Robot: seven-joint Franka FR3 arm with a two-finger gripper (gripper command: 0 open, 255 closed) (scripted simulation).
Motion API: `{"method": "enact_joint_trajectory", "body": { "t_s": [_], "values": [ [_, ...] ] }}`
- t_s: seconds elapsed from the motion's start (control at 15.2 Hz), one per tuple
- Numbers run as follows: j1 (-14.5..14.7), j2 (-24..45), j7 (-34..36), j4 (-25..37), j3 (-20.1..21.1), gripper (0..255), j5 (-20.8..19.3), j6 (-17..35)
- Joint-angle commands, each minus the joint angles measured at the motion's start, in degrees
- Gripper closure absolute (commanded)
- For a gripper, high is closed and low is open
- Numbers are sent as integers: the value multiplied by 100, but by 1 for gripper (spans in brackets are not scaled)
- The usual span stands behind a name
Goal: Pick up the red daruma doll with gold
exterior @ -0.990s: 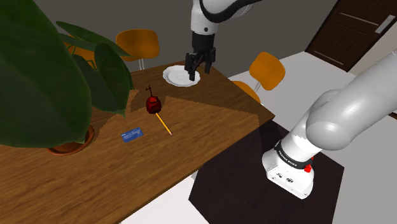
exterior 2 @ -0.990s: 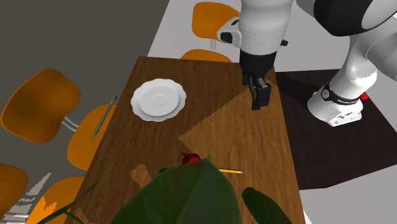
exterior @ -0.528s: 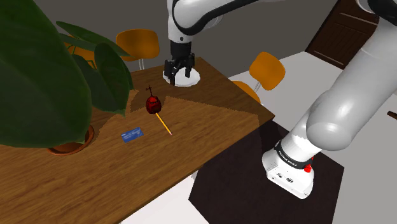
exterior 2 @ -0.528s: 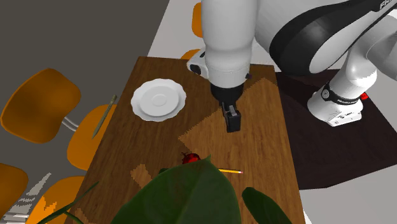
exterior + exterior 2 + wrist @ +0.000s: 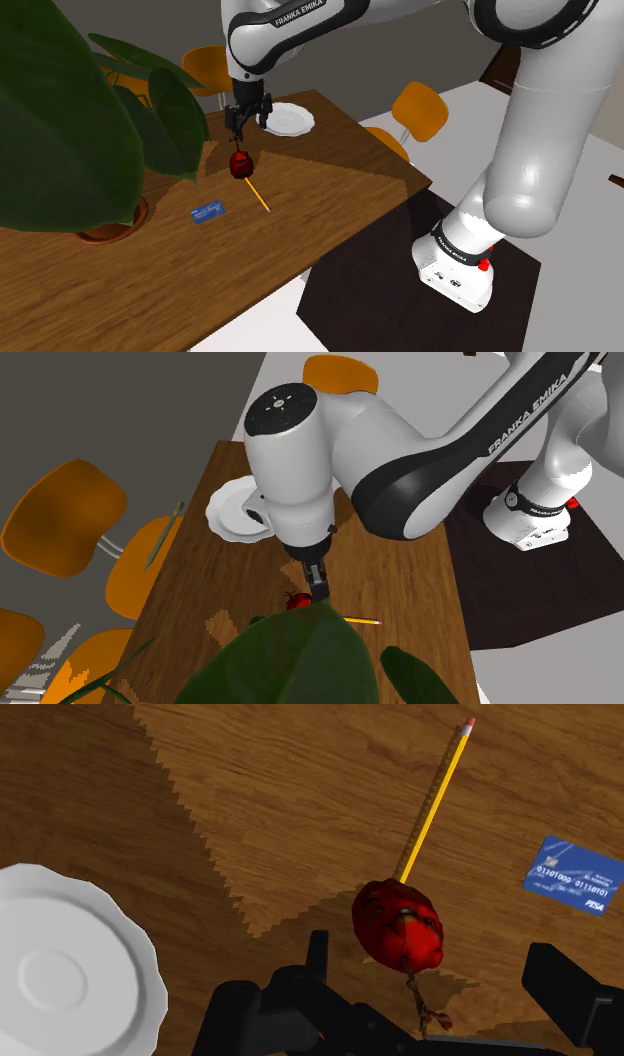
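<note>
While pincer (image 5: 245, 122) hovers just above red daruma doll (image 5: 240, 164), fingers (image 5: 318, 952) spread apart, gripping nothing. Doll sits on wooden table (image 5: 330, 190), between fingers in wrist view but untouched. Yellow pencil (image 5: 432, 799) end right at doll. Blue card (image 5: 573, 875) near, white plate (image 5: 60, 974) on other side. Plant leaves (image 5: 70, 120) close by.

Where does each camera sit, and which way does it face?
Shoulder view: beside the stand, looking over the wooden table at the red doll; the white arm and open gripper show.
Second exterior view: high behind the plant, facing the arm across the table; arm and gripper show.
Wrist view: on the gripper, looking down at the doll; both black fingers show.
All three share the doll, pencil and white plate.
</note>
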Motion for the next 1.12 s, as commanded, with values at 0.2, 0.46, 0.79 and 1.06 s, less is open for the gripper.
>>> {"method": "enact_joint_trajectory", "body": {
  "t_s": [0.2,0.46,0.79,1.06],
  "values": [
    [172,812,49,877,-23,0,-186,-41],
    [185,966,56,793,-42,0,-217,194],
    [192,1066,59,742,-56,255,-236,345],
    [190,1059,58,738,-55,255,-235,342]
  ]
}}
